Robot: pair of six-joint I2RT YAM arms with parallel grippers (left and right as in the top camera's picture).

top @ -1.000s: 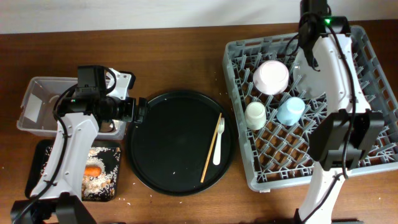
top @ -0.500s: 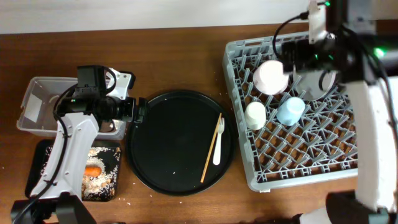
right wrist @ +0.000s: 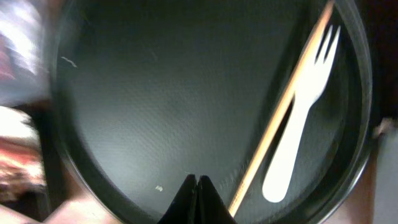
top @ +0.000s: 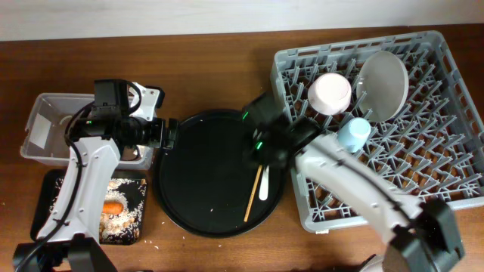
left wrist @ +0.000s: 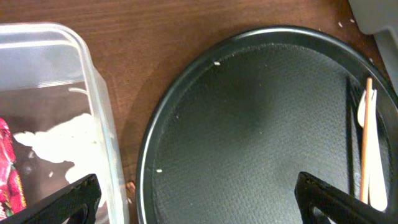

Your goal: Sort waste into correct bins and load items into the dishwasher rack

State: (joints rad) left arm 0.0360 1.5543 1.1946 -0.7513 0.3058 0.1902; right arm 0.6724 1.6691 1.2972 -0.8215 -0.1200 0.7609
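The grey dishwasher rack (top: 393, 189) holds an upright pale plate (top: 383, 74), a white bowl (top: 330, 92) and a light blue cup (top: 354, 134); my right arm hides the cream cup. A white fork (top: 264, 185) (right wrist: 298, 137) and a wooden chopstick (top: 251, 200) (right wrist: 280, 124) lie on the right of the round black tray (top: 204, 174). My right gripper (right wrist: 196, 180) is shut and empty, low over that tray just left of the chopstick. My left gripper (left wrist: 196, 199) is open and empty over the tray's left rim, beside the clear tub (top: 45, 128).
The clear tub holds a red wrapper (left wrist: 7, 168) and white tissue (left wrist: 62, 140). The shallow black rectangular tray (top: 53, 193) at the front left holds rice and an orange carrot (top: 113, 207). A few rice grains lie on the round tray.
My right arm has swung from the back of the rack down over the round tray. The plate now stands alone in the rack. My left arm has not moved.
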